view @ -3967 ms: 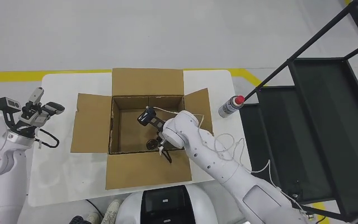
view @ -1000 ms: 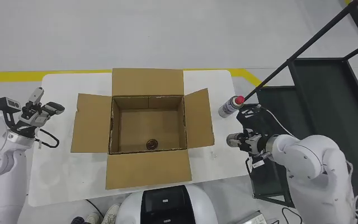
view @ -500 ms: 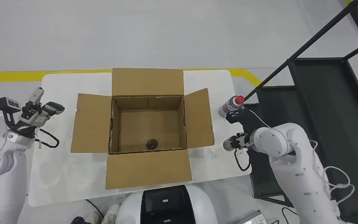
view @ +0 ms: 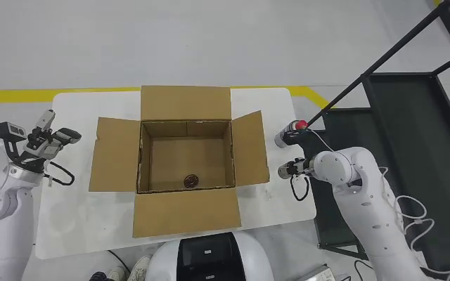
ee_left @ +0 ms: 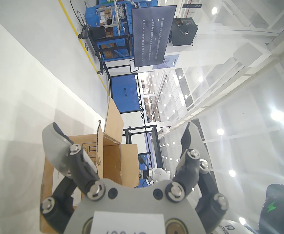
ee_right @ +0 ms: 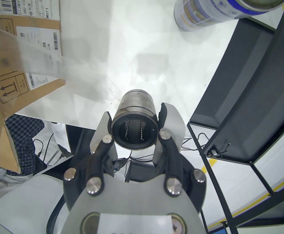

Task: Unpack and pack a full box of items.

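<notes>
An open cardboard box [view: 186, 158] stands mid-table with all flaps folded out; one small dark round item [view: 190, 181] lies on its floor near the front wall. My right gripper [view: 287, 170] hovers over the table right of the box, shut on a grey metal cylinder with ball tracks inside its bore [ee_right: 135, 120]. A spray can with a red cap [view: 289, 133] stands on the table just behind that gripper, and its labelled body [ee_right: 199, 15] also shows in the right wrist view. My left gripper [view: 62, 135] is held open and empty off the table's left edge, its fingers [ee_left: 57, 141] spread wide.
A dark metal rack [view: 380, 168] stands close against the table's right edge, beside my right arm. The box flap [ee_right: 28, 44] with printed labels lies near the held cylinder. White tabletop [view: 281, 204] is free in front of the right gripper.
Four seconds ago my right gripper was down inside the box. It has since come out to the right with the metal cylinder and in the last second shifted slightly left and back toward the spray can.
</notes>
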Controlling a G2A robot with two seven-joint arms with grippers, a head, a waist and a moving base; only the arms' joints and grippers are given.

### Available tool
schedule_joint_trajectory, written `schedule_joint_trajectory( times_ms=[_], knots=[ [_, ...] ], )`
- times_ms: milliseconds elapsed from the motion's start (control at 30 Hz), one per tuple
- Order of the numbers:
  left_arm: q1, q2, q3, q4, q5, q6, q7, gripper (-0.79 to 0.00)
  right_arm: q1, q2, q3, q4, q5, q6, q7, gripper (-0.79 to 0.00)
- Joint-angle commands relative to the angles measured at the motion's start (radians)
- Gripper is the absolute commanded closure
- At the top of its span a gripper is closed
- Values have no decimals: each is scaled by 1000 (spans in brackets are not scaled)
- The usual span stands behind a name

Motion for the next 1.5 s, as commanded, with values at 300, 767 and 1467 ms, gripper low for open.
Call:
schedule_joint_trajectory(
  times_ms=[300,767,1467],
  knots=[
    [0,0,0,0,0,0,0,-785,42,-5,-49,168,-15,-16,-93,0],
    [0,0,0,0,0,0,0,-785,70,-8,-76,344,-2,-19,-206,0],
    [0,0,0,0,0,0,0,-785,45,0,-64,370,34,-34,-226,-763]
  ],
)
